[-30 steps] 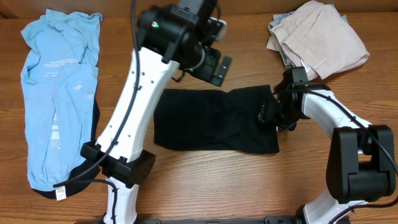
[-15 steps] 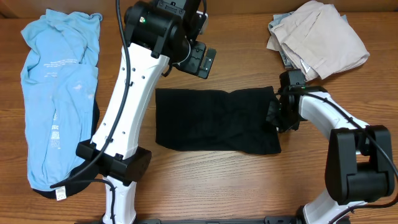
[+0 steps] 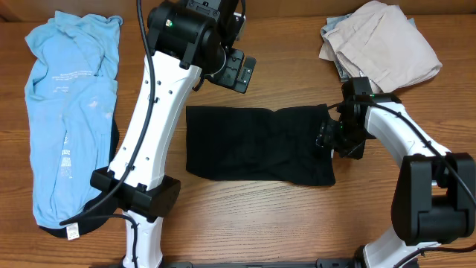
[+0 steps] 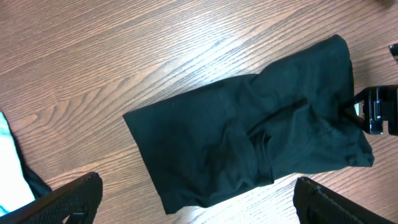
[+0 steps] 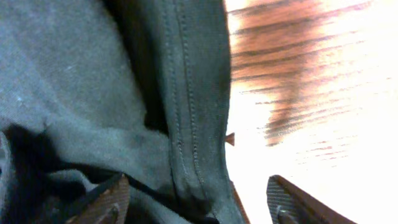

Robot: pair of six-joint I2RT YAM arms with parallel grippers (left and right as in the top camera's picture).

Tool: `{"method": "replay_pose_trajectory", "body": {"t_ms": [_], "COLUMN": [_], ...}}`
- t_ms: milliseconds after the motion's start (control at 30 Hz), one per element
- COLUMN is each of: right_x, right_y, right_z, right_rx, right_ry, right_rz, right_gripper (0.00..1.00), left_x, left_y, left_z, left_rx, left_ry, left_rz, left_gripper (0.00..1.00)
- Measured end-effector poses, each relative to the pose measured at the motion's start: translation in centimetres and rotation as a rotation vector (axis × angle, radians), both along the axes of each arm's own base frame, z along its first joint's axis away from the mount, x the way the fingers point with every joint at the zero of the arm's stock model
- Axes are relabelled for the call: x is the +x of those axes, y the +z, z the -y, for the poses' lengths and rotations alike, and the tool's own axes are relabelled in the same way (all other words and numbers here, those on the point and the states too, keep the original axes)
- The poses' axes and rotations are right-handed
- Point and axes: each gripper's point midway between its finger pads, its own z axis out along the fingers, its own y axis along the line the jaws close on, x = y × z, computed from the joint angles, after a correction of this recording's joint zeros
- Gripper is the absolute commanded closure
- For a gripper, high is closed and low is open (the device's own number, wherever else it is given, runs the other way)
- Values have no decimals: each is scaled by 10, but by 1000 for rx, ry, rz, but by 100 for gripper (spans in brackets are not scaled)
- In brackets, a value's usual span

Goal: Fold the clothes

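At the middle of the worktop (image 3: 245,216) lies the black garment (image 3: 256,144), folded into a rough rectangle with its long sides running left to right. The surface is mostly flat, with wrinkles and a raised fold toward its right half.

The left tool (image 3: 239,71) hangs in the air above the far edge of the cloth, clear of it. From the left wrist camera its two fingers (image 4: 68,196) stand spread wide at the bottom corners of the view, with the black garment (image 4: 249,146) lying well below them and nothing between them.

The right tool (image 3: 331,138) sits low at the right end of the garment, just at its short edge. In the right wrist view the fingers (image 5: 106,199) are parted, and the stitched hem of the black garment (image 5: 93,93) runs down between them, with bare wood to one side. The picture is close and partly washed out, so whether either pad actually touches the cloth cannot be told; the tool does not look pinched on it.

Along the left side of the worktop lies a light blue T-shirt (image 3: 71,112), spread lengthwise over a darker garment that shows a small white tag (image 3: 73,232). At the far right corner sits a heap of beige clothes (image 3: 379,45), well apart from the black garment.
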Motion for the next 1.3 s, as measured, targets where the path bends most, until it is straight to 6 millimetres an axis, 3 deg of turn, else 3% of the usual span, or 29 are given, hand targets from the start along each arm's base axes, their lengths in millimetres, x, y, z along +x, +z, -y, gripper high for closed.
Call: {"method": "replay_pose_trajectory", "body": {"t_ms": [200,367,467,533,600,733,933,1033,1133,1233,1300], "right_x": [-1,0,2,3,0,-5,-9,-4,-1,5,13], "right_y": [-18,-16,-16,-18,-20,-23,-12,7,37,66,84], "right_z": [-5,-14,-23,-30,-36,-38,7,34,48,44,30], "right_rx": [28,85,144,186,222,262,274,267,252,239,234], "right_ry": [12,22,34,44,38,1,-151,-202,-205,-151,-84], "right_rz": [39,84,129,153,152,127,60,76,118,164,193], "right_gripper": [25,29,48,76,96,96,96,96,96,96,96], "left_x": [0,0,0,0,0,0,5,9,14,18,20], "left_y": [0,0,0,0,0,0,0,0,0,0,0], "left_z": [0,0,0,0,0,0,-10,-20,-31,-42,-49], "left_rx": [0,0,0,0,0,0,12,16,19,20,22], "left_ry": [0,0,0,0,0,0,24,49,78,105,117], "left_rz": [0,0,0,0,0,0,6,7,9,9,9], "left_gripper": [0,0,0,0,0,0,0,0,0,0,0]}}
